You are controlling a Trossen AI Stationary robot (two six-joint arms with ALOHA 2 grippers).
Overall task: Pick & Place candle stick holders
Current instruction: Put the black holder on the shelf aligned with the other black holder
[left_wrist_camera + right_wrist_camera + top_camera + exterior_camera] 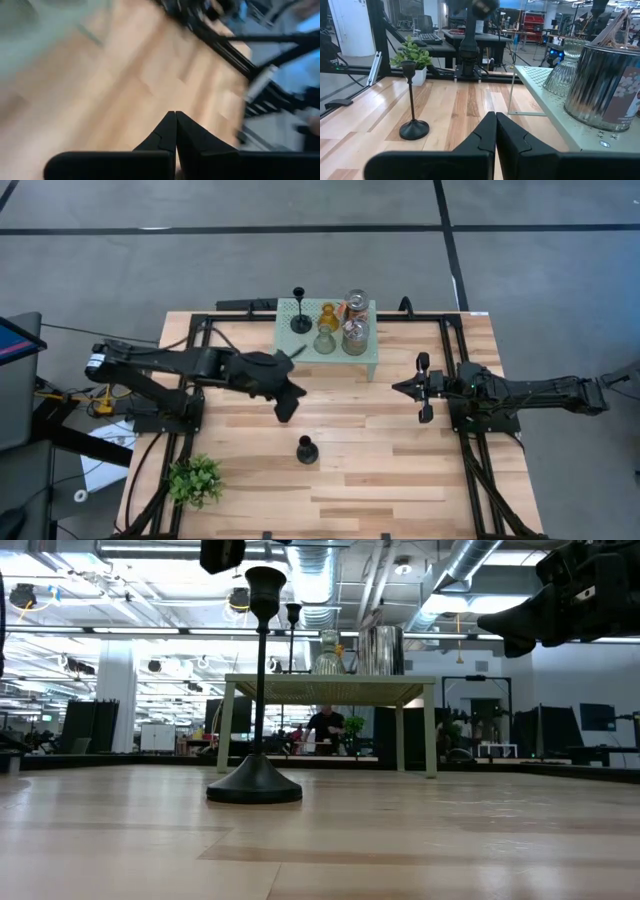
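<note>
Candle stick holders: one (306,450) on table, one on rack (372,360)

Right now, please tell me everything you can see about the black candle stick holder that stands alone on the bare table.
The black candle stick holder looks like matte dark metal: a round, bell-shaped base, a thin straight stem and a small cup on top. It stands upright on the wooden table, with only its base touching the boards. It is empty; no candle shows in the cup. It is in the open middle of the table, in front of the mint-green rack and apart from it. Neither hand touches it.
</note>
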